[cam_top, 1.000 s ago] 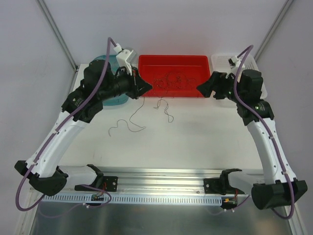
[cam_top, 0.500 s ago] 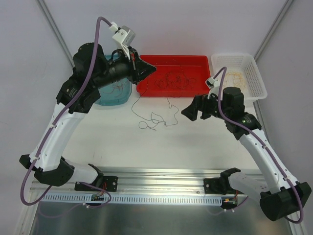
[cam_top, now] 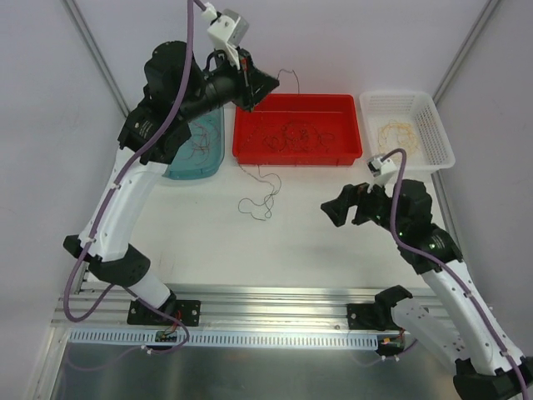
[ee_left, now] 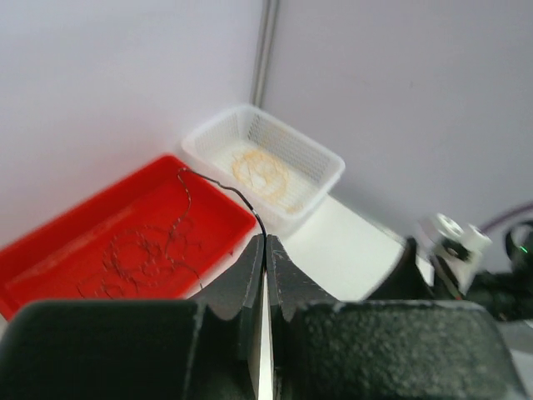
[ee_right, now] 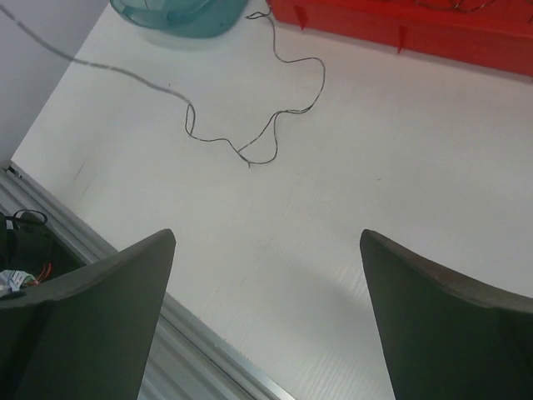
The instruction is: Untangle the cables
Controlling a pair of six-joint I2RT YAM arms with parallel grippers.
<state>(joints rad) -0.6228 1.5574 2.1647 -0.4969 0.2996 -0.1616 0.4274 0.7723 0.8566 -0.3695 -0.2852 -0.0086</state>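
We judged the job partly done. On the surface (cam_top: 333, 250), the red tray (cam_top: 297, 160) just below the high left tool (cam_top: 271, 83) held a knot of cables (cam_top: 291, 133) that we could not count, so most of the sorting looked left to do. The white basket (cam_top: 398, 92), beyond the right tool (cam_top: 337, 208) and to its right, already held yellow cables (cam_top: 393, 133). The teal bin (cam_top: 193, 173), below and left of the left tool, held red ones (cam_top: 200, 143). The left tool was pinched fully closed on one dark cable (ee_right: 323, 79), which trailed down from it to loose loops lying ahead of the right tool. The right tool stood spread wide with nothing in it. We counted one surface, three containers, two tools and one cable drawn out of the tray; those lying in the containers were too fine to number.
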